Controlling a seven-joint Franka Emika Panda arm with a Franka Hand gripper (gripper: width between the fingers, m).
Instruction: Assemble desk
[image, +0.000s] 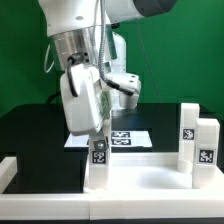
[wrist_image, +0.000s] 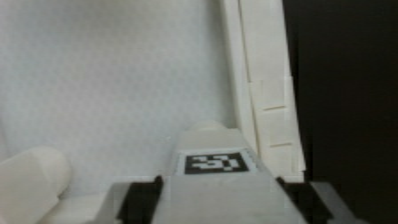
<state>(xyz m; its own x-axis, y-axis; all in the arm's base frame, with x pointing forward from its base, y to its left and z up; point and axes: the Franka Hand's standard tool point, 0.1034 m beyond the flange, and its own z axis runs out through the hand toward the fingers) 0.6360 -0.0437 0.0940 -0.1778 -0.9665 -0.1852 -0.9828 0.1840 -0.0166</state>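
The white desk tabletop (image: 130, 188) lies at the front of the black table, and my gripper (image: 97, 138) is over its left part. The gripper is shut on a white square-section leg (image: 99, 158) and holds it upright with its lower end at the tabletop. In the wrist view the leg (wrist_image: 217, 150) with its square tag sits between the two black fingers (wrist_image: 153, 200), above the tabletop's flat white surface (wrist_image: 107, 80) and beside its raised rim (wrist_image: 267, 90). Two more tagged legs (image: 187, 130) (image: 206, 148) stand upright at the tabletop's right end.
The marker board (image: 128, 138) lies flat on the table behind the tabletop. A white rail (image: 7, 168) edges the table at the exterior view's left. A rounded white shape (wrist_image: 32, 182) shows beside the held leg in the wrist view; I cannot tell what it is.
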